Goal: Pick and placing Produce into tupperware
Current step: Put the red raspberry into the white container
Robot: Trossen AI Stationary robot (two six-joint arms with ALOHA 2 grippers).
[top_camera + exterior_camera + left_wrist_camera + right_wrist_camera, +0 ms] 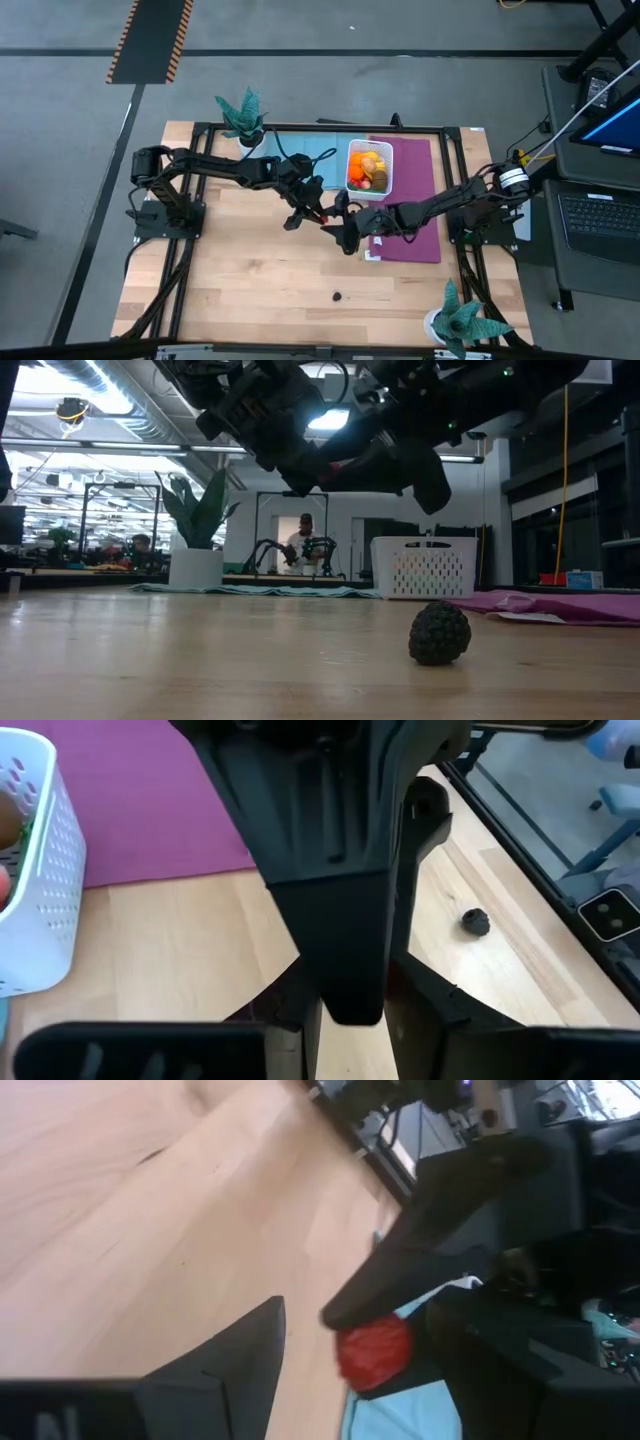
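The tupperware (391, 150) stands on the purple mat, and several orange, yellow, red and green produce pieces lie in it. It also shows in the low view (425, 570) and the left wrist view (45, 870). A red produce piece (372, 1350) hangs in the air over mid-table (322, 213). My left gripper (303, 214) is shut on it. My right gripper (345, 232) is open, and its fingers (240, 1350) stand on either side of the red piece. A dark bumpy piece (338, 296) rests on the bare wood near the front edge (440, 632). My left gripper holds the red piece (385, 1342) at its fingertips. One finger (440, 1250) lies against the piece's top, and the other is hidden behind it. The piece is lifted clear of the table. In the left wrist view the right gripper's finger hides the contact.
A purple mat (412, 205) and a light blue mat (300, 150) lie at the far side. Teal potted plants stand at the far left (243, 112) and the near right (462, 320). Bare wood fills the near half. A person (305, 540) sits in the room beyond.
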